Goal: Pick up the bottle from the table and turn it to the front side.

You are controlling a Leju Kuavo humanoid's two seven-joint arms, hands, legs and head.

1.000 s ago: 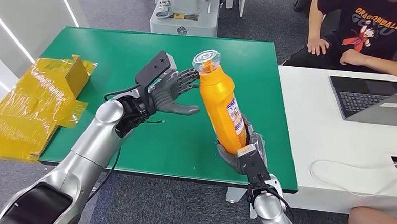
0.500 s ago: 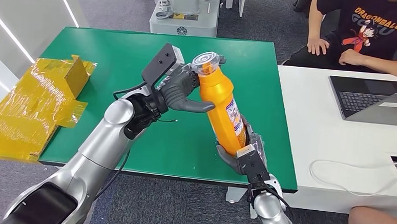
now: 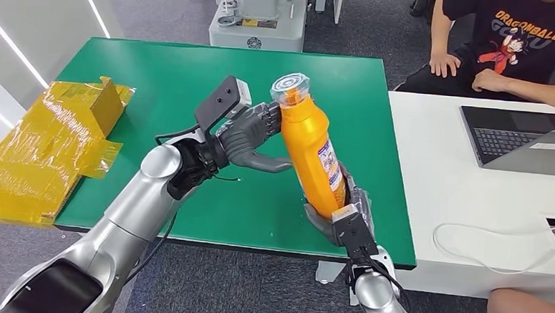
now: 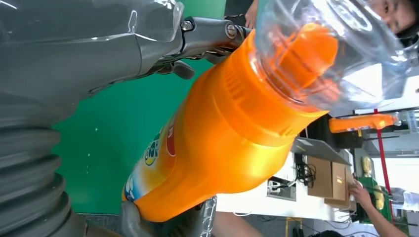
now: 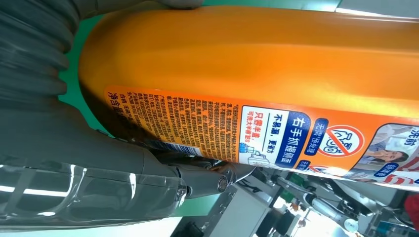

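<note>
- The green surface lies below; nothing of the task's rests on it.
- The orange detergent bottle is held tilted above the surface, its clear cap uppermost; it is judged rigid, smooth and fairly slippery, probably weighty if full, best taken at the base and the narrow shoulder.
- The right hand is wrapped around the bottle's base.
- The left hand is pressed against the shoulder, fingers at the neck, thumb below; a full grip cannot be told.
</note>
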